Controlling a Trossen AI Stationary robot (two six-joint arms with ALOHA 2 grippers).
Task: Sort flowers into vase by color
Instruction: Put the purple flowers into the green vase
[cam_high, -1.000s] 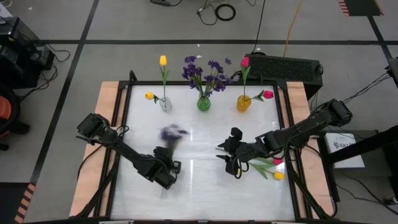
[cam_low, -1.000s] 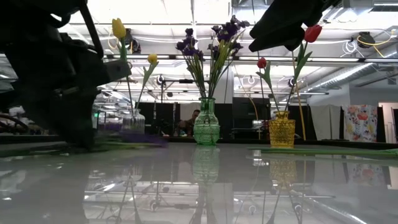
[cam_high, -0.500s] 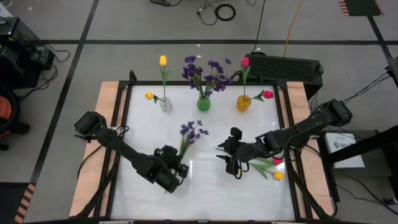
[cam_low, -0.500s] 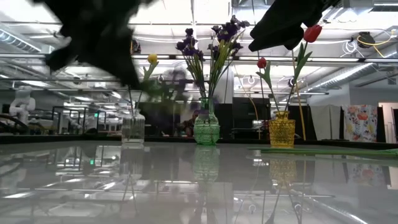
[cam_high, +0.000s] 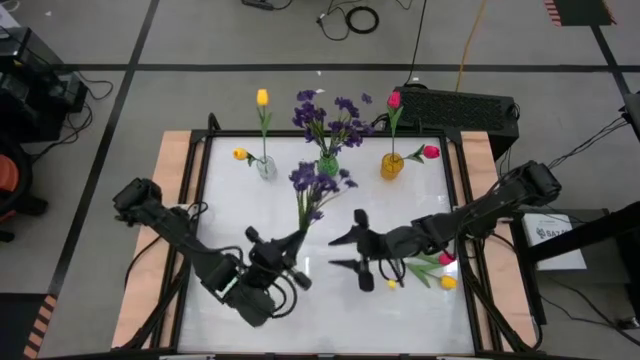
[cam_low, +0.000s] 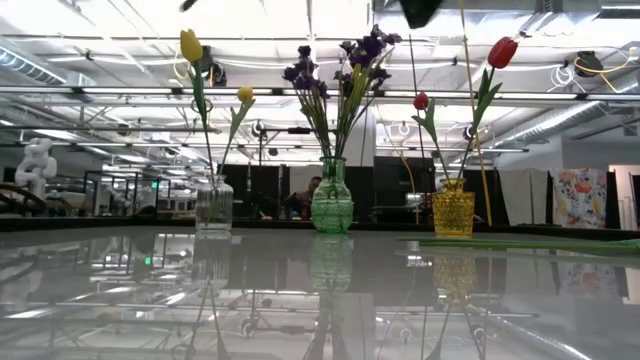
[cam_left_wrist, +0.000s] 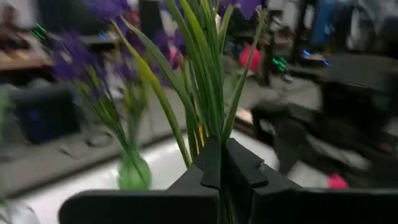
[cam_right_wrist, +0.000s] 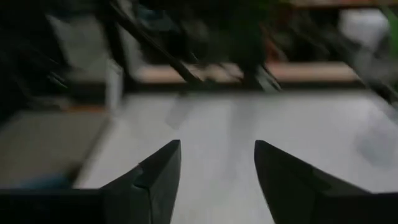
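Left fingers (cam_left_wrist: 222, 163) were clamped on the purple stems (cam_high: 303, 215), near the green vase (cam_high: 327, 166); a thin grip risked slippage. Right fingers (cam_high: 355, 253) stood open, empty.

the left gripper (cam_high: 287, 243) has closed on the purple bunch (cam_high: 316, 181) and lifted it upright off the bench (cam_high: 330, 300); the right gripper (cam_high: 357, 258) swung left.

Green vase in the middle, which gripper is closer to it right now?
Left. The left gripper, shut on a purple flower bunch, sits just before the green vase; the right gripper is open, farther off.
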